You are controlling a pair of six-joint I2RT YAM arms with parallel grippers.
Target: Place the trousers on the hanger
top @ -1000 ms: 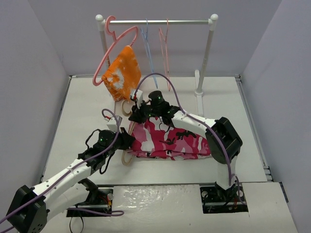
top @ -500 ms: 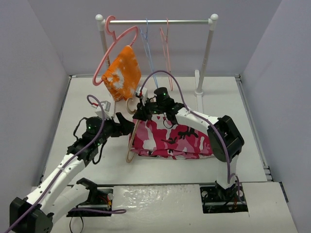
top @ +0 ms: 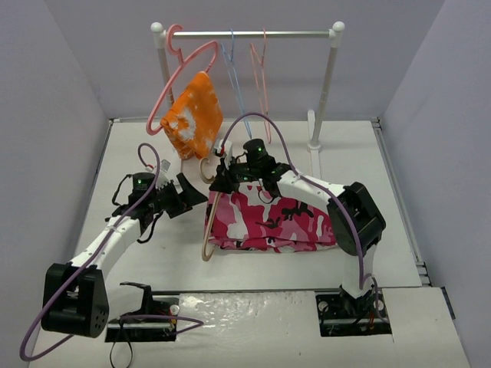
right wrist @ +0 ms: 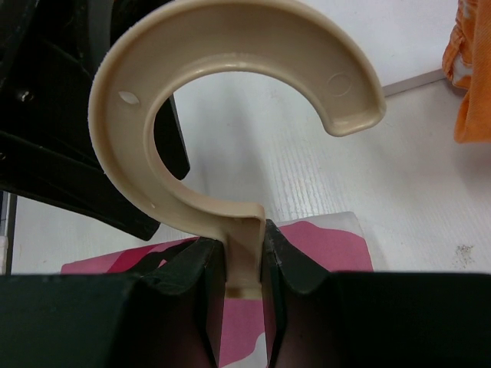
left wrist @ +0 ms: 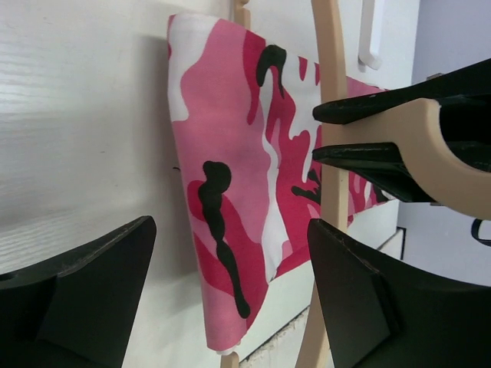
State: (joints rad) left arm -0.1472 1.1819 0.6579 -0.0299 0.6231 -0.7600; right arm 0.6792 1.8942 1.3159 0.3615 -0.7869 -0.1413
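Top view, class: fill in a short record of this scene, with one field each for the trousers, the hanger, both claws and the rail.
trousers: camouflage print, folded, lying on the table
hanger: beige, frame along the trousers' left end
left claw: open, empty, beside the hanger
right claw: shut on the hanger's neck, below the hook
rail: orange cloth on a pink hanger, plus thin hangers

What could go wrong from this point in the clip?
1. The right claw pinches the hanger only by its thin neck; lifted, it may twist in the grip.
2. The left claw is open and off the trousers, so nothing pins them; they could slide off.
3. The rail already carries other hangers; the hook may snag.
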